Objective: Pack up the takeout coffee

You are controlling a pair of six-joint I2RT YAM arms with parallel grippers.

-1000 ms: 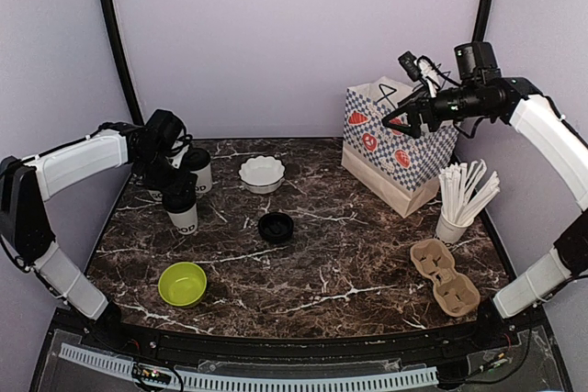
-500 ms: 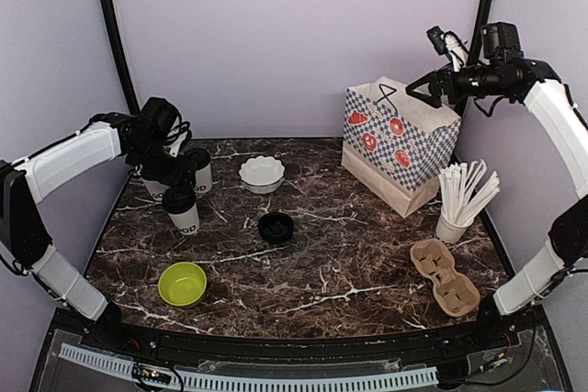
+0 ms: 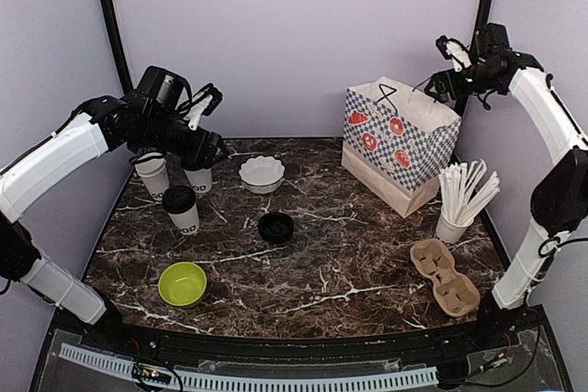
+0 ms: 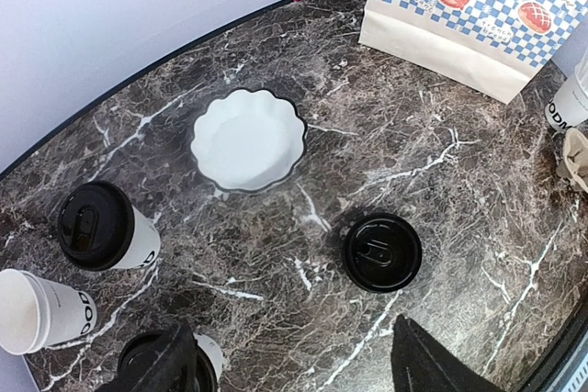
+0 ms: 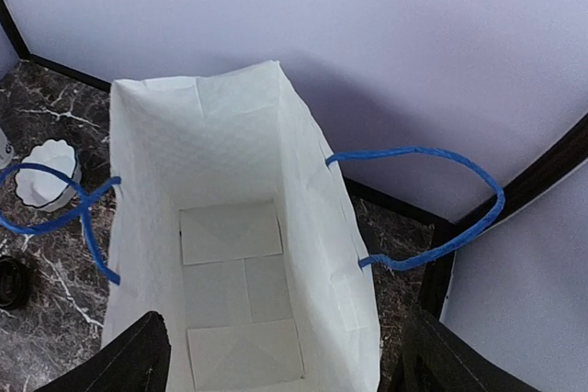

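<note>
Left arm lifted since the earlier frames: left claw (image 3: 209,126) now hovers over the table's far-left corner, right claw (image 5: 294,360) above the bag (image 3: 397,140) at far right. Both gape wide, holding nothing. Front coffee cup (image 3: 181,209) and back coffee cup (image 3: 197,176) stand near the far-left corner; the bag is empty inside. Looks pre-grasp. Next: move left claw right, away from the cups.

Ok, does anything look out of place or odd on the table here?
Yes. One coffee cup at the far left stands open with no lid, while a loose black lid lies by itself on the table near the middle, touching no cup. Nothing looks spilled.
</note>
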